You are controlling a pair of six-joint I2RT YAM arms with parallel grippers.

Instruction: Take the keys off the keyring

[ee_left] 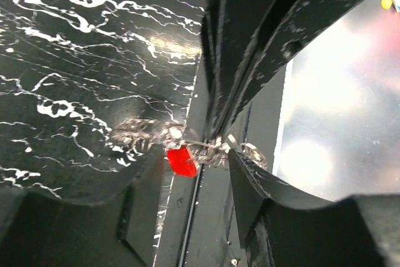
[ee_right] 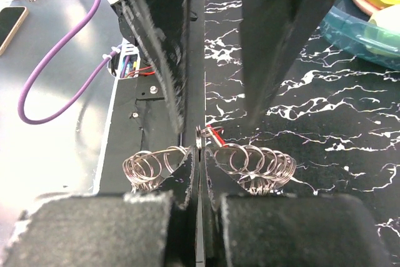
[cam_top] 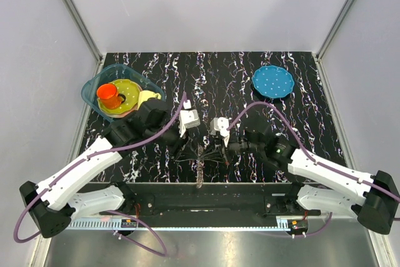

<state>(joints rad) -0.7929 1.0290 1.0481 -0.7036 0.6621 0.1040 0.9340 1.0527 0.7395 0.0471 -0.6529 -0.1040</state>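
The keyring (cam_top: 200, 159) is a silvery band of coiled wire, held in the air near the table's front edge between both arms. In the right wrist view my right gripper (ee_right: 199, 154) is shut on the keyring (ee_right: 250, 162), with clusters of silver rings on either side of the pinch. A tiny red key (ee_right: 215, 136) sits just beyond the fingertips. In the left wrist view my left gripper (ee_left: 194, 164) is open, its fingers either side of the red key (ee_left: 181, 161) and the ring's coiled wire (ee_left: 140, 132). In the top view the left gripper (cam_top: 186, 145) and right gripper (cam_top: 217, 149) flank the ring.
A blue dotted plate (cam_top: 273, 81) lies at the back right. A teal bin (cam_top: 94, 85) at the back left holds an orange cup (cam_top: 110, 95) and yellow dishes. The black rail (cam_top: 200, 195) runs along the table's front edge, just below the ring.
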